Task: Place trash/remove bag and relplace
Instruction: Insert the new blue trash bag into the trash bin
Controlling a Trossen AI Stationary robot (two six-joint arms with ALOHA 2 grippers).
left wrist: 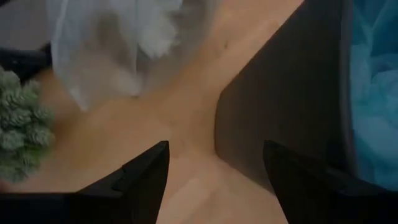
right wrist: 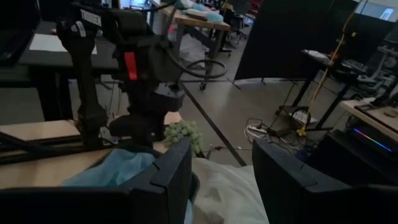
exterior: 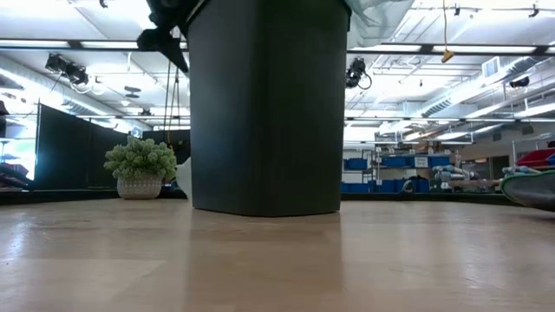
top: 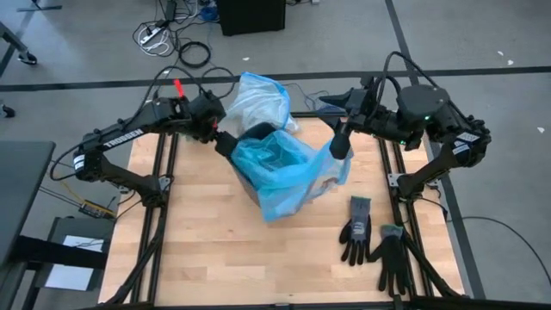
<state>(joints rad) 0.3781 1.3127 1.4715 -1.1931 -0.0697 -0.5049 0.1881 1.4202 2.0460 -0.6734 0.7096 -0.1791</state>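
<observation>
- Left hand, fingers apart and empty, at the black bin's nine o'clock rim.
- Right hand, fingers apart, at three o'clock.
- Grey-white bag lies on the counter at twelve.

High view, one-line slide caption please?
Both open grippers, left and right, flank the black bin lined with a light-blue bag; grey-white bag behind, black gloves nearby.

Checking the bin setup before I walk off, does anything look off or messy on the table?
The light-blue bag sits unevenly in the black bin, spilling out over its right side. A grey-white bag lies bunched behind the bin.
</observation>
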